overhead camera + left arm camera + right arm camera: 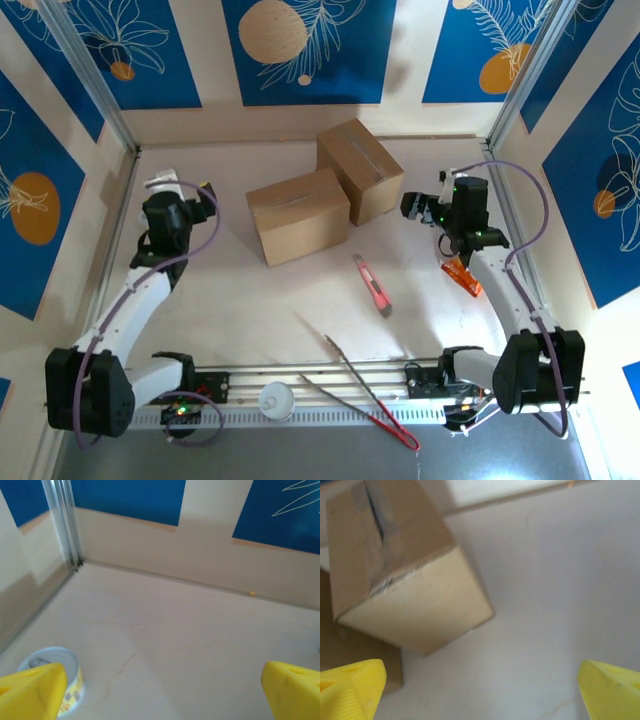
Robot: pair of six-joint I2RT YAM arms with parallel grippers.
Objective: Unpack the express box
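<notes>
Two brown cardboard express boxes stand at the middle back of the table, one in front and a taped one behind. In the right wrist view the taped box lies upper left, a dark line running along its tape, and the other box shows at the lower left. My right gripper hovers open just right of the taped box, apart from it. Over bare table near the back left corner, my left gripper is open and holds nothing.
A red box cutter lies in front of the boxes. Red-handled tongs and a white round lid sit near the front rail. An orange packet lies under the right arm. A small can sits by my left finger.
</notes>
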